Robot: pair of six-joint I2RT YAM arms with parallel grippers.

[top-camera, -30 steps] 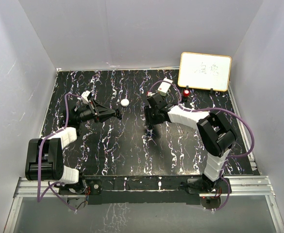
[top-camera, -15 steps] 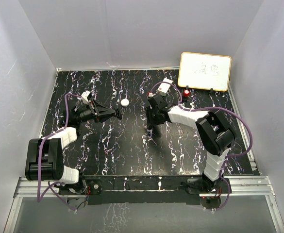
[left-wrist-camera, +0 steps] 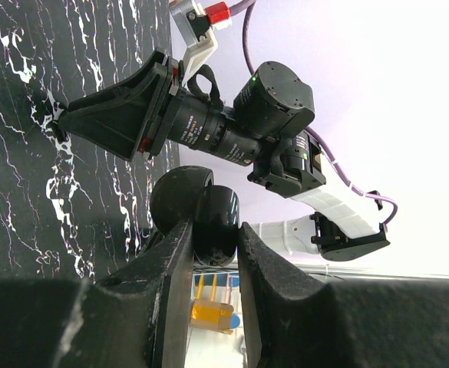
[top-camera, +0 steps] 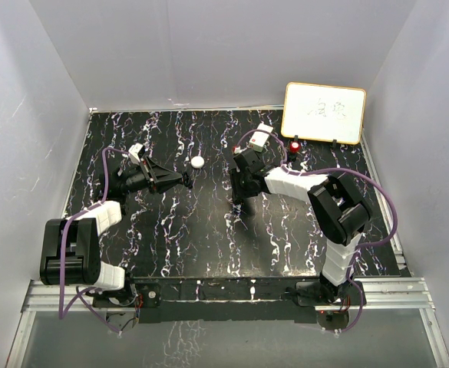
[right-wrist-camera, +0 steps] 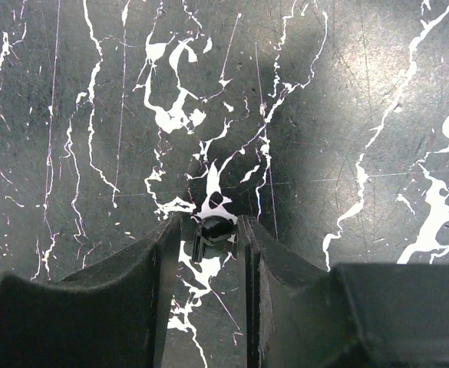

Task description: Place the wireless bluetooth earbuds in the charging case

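Observation:
My left gripper [top-camera: 186, 178] hovers over the left middle of the table, shut on a black round charging case [left-wrist-camera: 182, 195]. In the left wrist view the case is pinched between the two fingertips of that gripper [left-wrist-camera: 212, 230]. My right gripper [top-camera: 242, 205] points down at the table's middle. In the right wrist view a tiny black earbud [right-wrist-camera: 215, 228] lies on the marbled surface between the right gripper's [right-wrist-camera: 209, 222] fingers. The jaws stand narrowly open around it, with a slim gap on the left side. No other earbuds show.
A white round case [top-camera: 197, 162] lies on the table just beyond the left gripper. A whiteboard [top-camera: 324, 113] stands at the back right with a small red object [top-camera: 295, 145] in front of it. White walls enclose the black marbled table [top-camera: 170, 230].
The right gripper's jaws have narrowed around the black earbud. Both arms have stayed nearly in place.

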